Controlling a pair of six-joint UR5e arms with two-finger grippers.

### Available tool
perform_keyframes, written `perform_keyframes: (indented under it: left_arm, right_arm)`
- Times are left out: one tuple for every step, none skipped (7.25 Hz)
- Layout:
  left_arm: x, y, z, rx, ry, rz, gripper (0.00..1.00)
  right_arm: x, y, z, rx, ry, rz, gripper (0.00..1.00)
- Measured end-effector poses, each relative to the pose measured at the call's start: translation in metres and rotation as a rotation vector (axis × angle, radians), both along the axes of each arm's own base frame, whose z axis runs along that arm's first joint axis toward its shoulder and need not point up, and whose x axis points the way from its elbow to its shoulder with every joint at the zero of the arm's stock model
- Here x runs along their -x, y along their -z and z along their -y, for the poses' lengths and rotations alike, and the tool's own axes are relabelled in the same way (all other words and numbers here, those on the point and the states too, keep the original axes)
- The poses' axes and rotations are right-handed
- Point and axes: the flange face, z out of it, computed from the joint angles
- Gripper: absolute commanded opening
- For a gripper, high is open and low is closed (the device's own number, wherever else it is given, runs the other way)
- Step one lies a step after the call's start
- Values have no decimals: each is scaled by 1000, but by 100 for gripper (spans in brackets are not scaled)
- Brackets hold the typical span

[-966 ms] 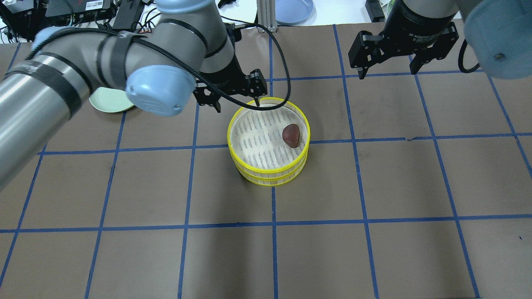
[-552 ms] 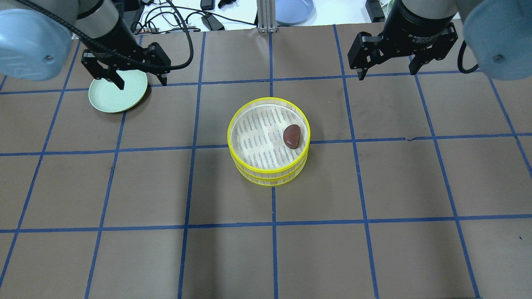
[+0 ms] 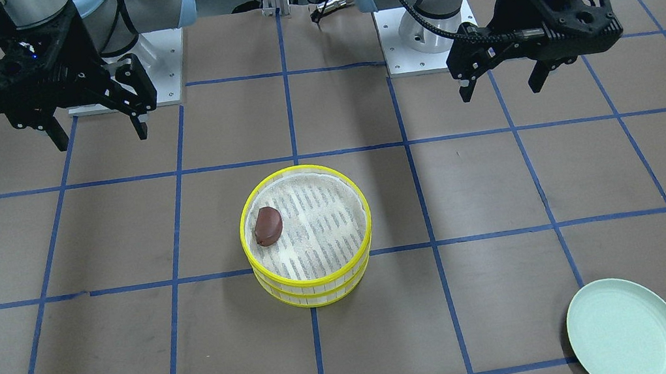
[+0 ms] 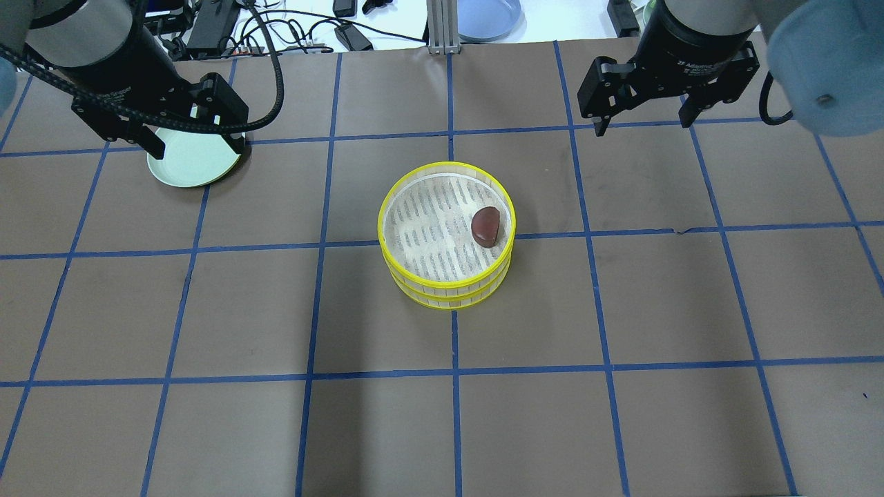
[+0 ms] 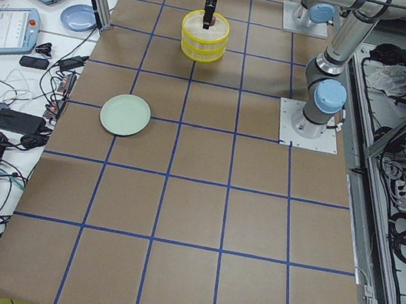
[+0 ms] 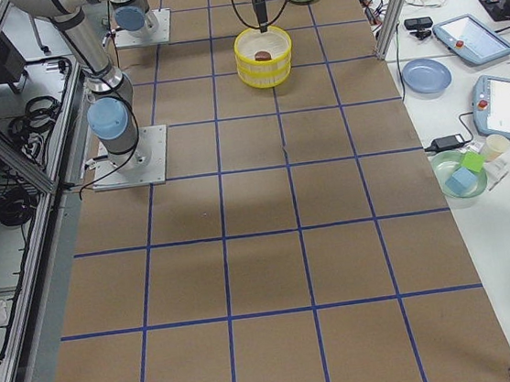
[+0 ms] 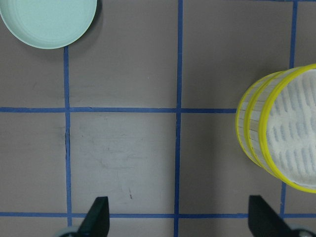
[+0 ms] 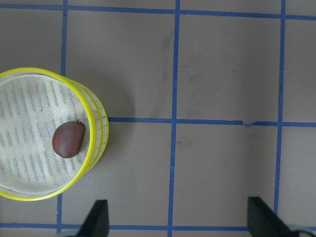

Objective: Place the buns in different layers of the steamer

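Reading this as wrap-up, with nothing left to grasp as far as I can see. The table (image 4: pixel 621 428) is paper-covered. Left gripper (image 3: pixel 500 89) hangs raised over the robot's left half, about midway between the robot-side and operator-side edges, fingers spread wide with nothing between them. Right gripper (image 3: pixel 101 139) mirrors it on the other half, also spread and empty. Both are well apart from the steamer. The steamer is stacked mid-table, far from every edge: upper layer (image 3: pixel 326 227) seated squarely on lower layer (image 3: pixel 313 298), rims lined up. The pale green plate (image 3: pixel 625 328) sits by the operator-side edge on the robot's left half, and it is bare. The brown bun (image 4: pixel 485 226) lies in the upper layer on the mesh, just beside the rim on the robot's right side. The white bun shows in no view. My guess is that it's in the lower layer under the top tray, but I can't confirm that from here. For a clean finish, keep both grippers high and pull straight back toward the robot-side edge, with no sweep across the centre, since a knock on the yellow rim would shift the top tray. If the lower layer needs checking, lift the upper one level by opposite sides of its rim, slowly. The brown bun is off-centre and looks likely to roll to the wall on any tilt.
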Motion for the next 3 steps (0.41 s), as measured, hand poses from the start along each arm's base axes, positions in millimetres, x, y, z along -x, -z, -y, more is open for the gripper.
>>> perform_keyframes:
  left_arm:
    - [1, -2, -3, -1, 1, -1, 100]
    - [1, -1, -4, -3, 1, -2, 100]
    - [1, 0, -5, -7, 1, -2, 100]
  right_arm:
    - [0, 0, 0, 0, 0, 0, 100]
    - [0, 0, 0, 0, -1, 0, 100]
    - [0, 0, 0, 0, -1, 0, 100]
